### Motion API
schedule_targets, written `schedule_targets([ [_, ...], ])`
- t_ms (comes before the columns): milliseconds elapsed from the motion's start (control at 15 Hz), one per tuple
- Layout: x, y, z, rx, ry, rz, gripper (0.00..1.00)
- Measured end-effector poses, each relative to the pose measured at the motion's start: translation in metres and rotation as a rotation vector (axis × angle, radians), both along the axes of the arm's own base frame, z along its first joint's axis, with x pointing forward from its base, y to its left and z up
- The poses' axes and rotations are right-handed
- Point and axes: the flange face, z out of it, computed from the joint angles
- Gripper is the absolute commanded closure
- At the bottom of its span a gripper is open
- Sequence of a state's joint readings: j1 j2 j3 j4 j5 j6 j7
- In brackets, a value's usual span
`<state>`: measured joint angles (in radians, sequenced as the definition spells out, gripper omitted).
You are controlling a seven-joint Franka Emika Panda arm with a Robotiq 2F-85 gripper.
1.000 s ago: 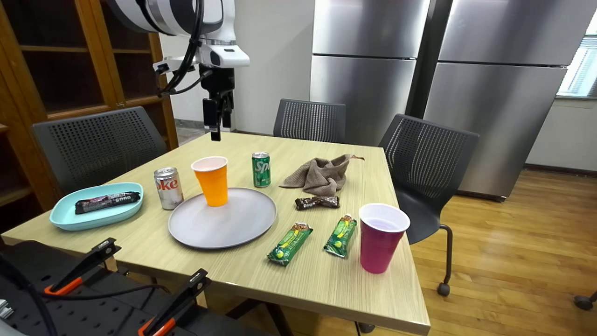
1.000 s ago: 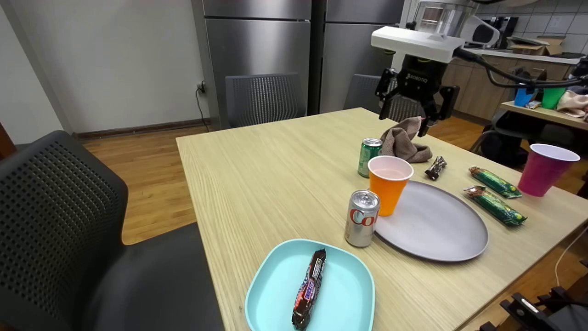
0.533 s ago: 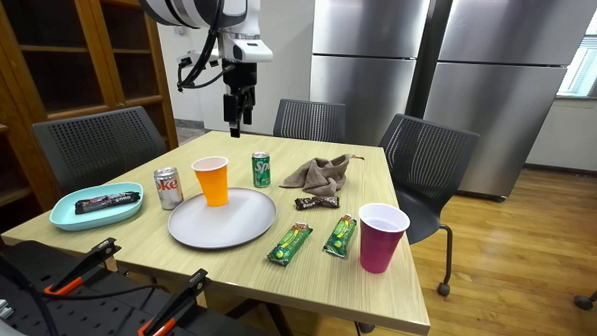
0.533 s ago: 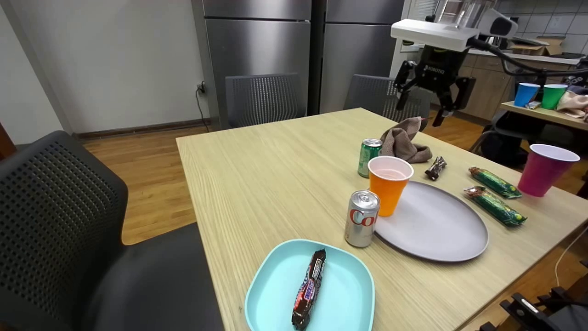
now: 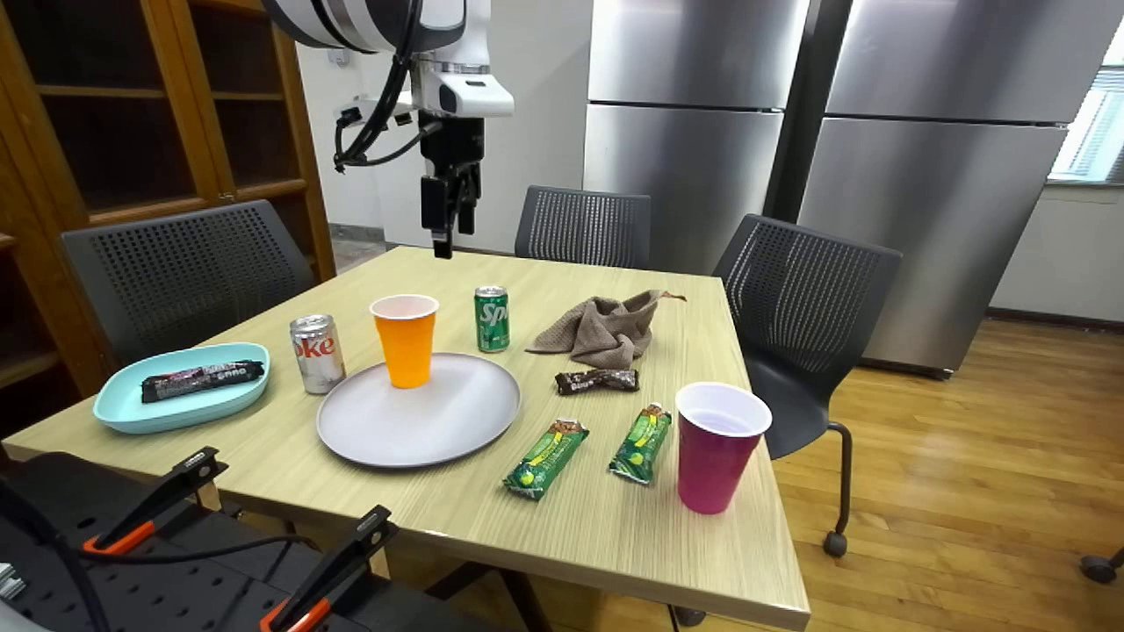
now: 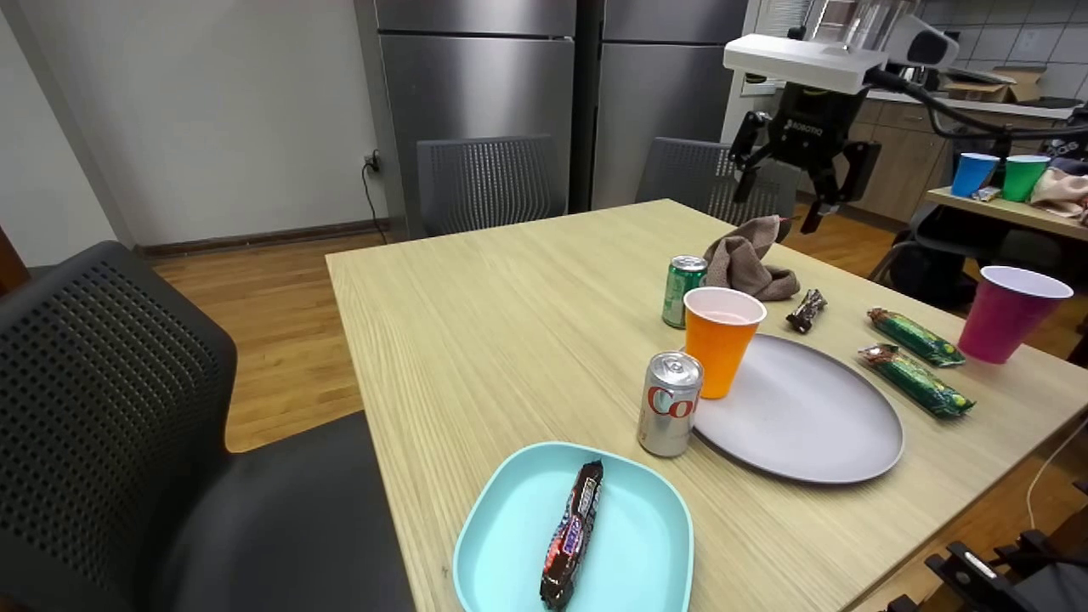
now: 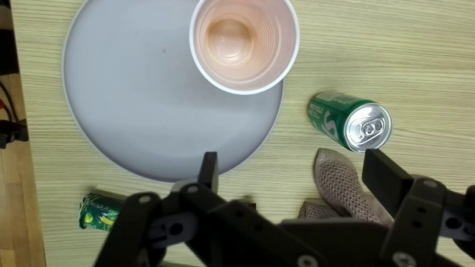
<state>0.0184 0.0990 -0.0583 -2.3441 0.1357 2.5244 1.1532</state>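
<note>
I am holding my jaws spread wide and empty above the surface (image 7: 426, 66); lower down, the Sprite can (image 7: 345, 118) is standing upright, brown cloth (image 7: 345, 185) and gray plate (image 7: 167, 111) lying near it.

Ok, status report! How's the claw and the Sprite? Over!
Claw open, empty, hovering. Sprite can upright, not touched. Brown cloth bunched close by, maybe in the way.

The white robot arm (image 5: 474, 39) points its black two-finger gripper (image 6: 777, 211) downward above the pale wood-grained tabletop (image 6: 476, 314), inside its edges; both fingers (image 7: 386, 180) stand wide apart.
</note>
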Motion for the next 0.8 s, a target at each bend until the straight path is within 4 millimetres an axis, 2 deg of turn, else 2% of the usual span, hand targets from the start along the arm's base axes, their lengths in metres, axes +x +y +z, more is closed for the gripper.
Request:
schedule_targets([
  [467,0.001,-0.004,-0.003,-0.003,-0.003,-0.008,0.00],
  [600,0.002,-0.016,-0.003,-0.007,-0.014,-0.015,0.00],
  [800,0.003,-0.049,-0.001,-0.014,-0.027,0.008,0.00],
])
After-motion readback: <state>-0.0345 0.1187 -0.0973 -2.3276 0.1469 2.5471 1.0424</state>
